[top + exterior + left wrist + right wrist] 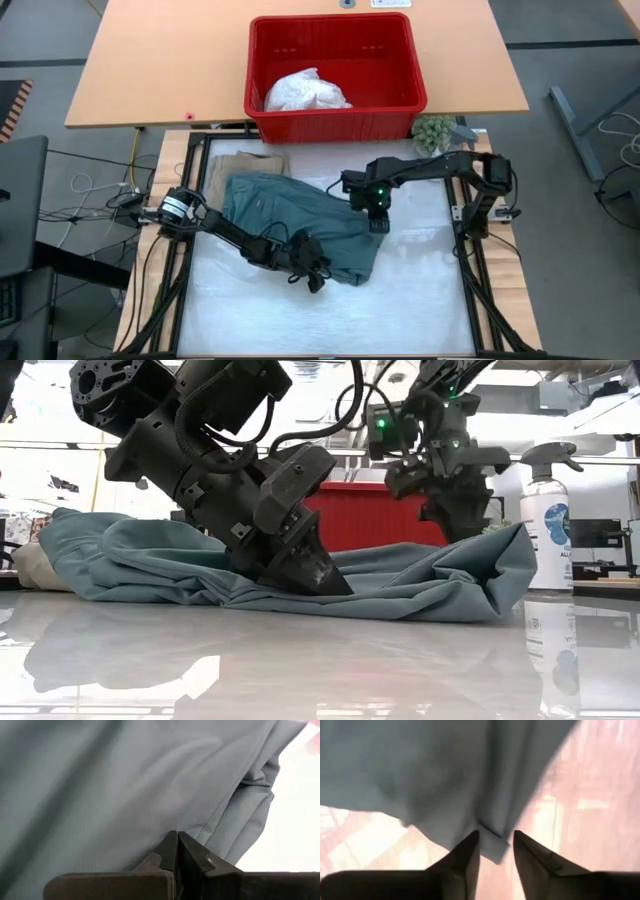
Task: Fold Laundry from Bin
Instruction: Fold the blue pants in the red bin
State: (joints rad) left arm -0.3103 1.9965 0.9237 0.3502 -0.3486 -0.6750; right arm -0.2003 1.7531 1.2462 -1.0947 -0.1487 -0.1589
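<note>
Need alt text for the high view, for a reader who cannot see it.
Seen from above, a teal-green garment lies on the table between two dark arms: the left claw is shut at its near edge and the right claw open at its right edge. A beige garment lies beside it, white laundry in the red bin.

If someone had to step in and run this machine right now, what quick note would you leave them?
Left gripper: shut, pressed down on the near edge of the dark teal-green cloth garment.
Right gripper: fingers apart at the garment's right edge, a fold of cloth between them; whether it grips is unclear.
Teal garment lies partly folded on the white work surface. Beige-khaki cloth garment lies beside it, partly underneath. White cloth garment sits in the bright red plastic bin.
Done: two garments out of the bin.
Left: finish the teal fold, fold the beige, take out and fold the white.
</note>
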